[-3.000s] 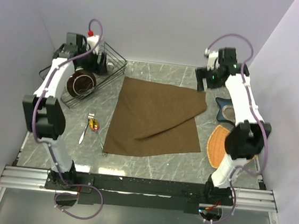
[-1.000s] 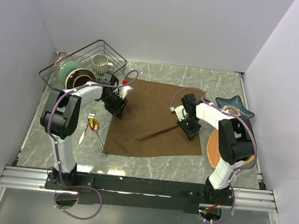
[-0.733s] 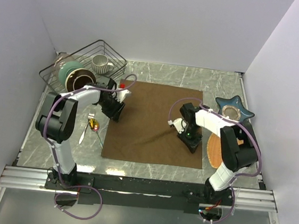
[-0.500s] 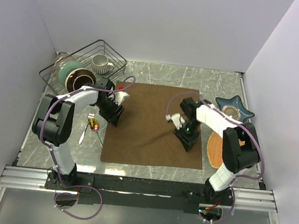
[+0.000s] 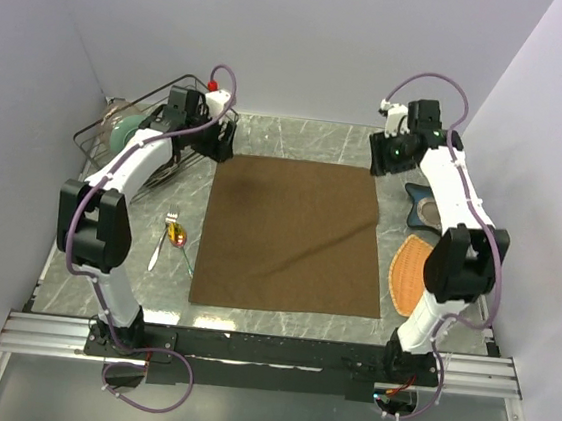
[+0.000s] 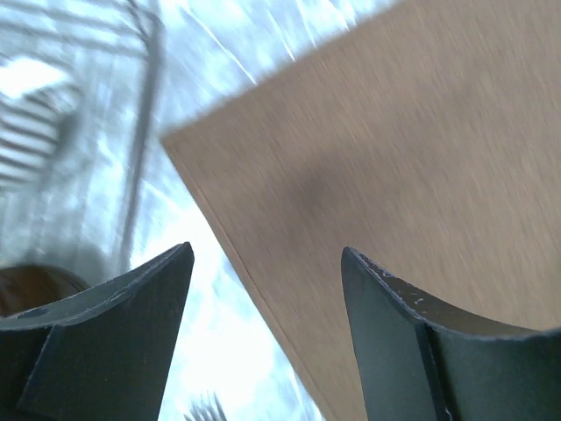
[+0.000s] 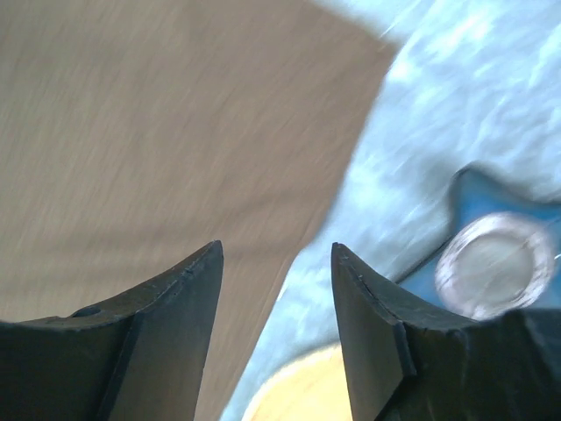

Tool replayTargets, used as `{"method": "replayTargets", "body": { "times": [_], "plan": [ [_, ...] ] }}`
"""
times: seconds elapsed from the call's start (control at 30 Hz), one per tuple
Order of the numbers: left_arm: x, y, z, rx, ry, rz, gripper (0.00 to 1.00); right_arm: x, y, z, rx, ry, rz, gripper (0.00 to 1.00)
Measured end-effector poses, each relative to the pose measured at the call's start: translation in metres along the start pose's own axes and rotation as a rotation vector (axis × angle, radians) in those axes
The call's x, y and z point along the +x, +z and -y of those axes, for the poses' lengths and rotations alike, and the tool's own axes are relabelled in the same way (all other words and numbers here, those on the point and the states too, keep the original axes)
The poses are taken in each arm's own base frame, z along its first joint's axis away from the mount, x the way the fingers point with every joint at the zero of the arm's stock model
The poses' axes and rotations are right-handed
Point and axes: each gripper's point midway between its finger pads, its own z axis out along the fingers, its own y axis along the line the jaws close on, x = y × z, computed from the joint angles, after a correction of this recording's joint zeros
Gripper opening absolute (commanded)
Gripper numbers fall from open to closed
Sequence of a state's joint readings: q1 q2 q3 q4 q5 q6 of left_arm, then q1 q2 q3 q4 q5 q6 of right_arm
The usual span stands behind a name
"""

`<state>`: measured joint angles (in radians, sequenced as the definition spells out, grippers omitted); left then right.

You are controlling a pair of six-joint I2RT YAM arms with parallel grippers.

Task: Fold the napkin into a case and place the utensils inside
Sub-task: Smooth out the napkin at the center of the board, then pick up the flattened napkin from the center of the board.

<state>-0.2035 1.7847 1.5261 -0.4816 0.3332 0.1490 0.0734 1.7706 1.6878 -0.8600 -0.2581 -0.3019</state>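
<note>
**Top view.** Napkin: now flat and square mid-table, far-right corner no longer folded over, one faint diagonal crease left. Left gripper and right gripper: lifted off the middle of the cloth, now above its two far corners. Judged: smoothing done, folding not begun, no case yet. Utensils: on the table just left of the cloth, outside it. Wire basket close by the far-left corner; blue dish and woven mat along the right edge. Bare table beyond the far edge.

**Left wrist view.** Left gripper: fingers spread, holding nothing. Napkin: corner below the gap. Basket wire near.

**Right wrist view.** Right gripper: fingers spread, empty. Napkin: edge under the gap. Blue dish and woven mat near.
</note>
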Motion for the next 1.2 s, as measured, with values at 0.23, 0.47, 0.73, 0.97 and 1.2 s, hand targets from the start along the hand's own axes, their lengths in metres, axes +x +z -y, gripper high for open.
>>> {"method": "replayTargets", "body": {
  "times": [0.23,0.47,0.73,0.97,1.2],
  "plan": [
    [-0.026,0.021,-0.027,-0.119,-0.033,0.103,0.79,-0.034,0.069,0.047,0.12,0.101,0.041,0.56],
    [-0.037,0.027,-0.041,-0.186,-0.045,0.157,0.81,-0.022,0.135,0.074,0.152,0.189,-0.007,0.54],
    [-0.038,0.026,-0.046,-0.198,-0.068,0.169,0.8,-0.024,0.162,0.086,0.169,0.219,0.002,0.53],
    [-0.035,0.022,-0.057,-0.213,-0.114,0.17,0.79,-0.025,0.176,0.089,0.165,0.232,0.0,0.52],
    [-0.029,0.021,-0.061,-0.201,-0.139,0.154,0.79,-0.015,0.187,0.089,0.161,0.237,-0.024,0.52]
  ]
}}
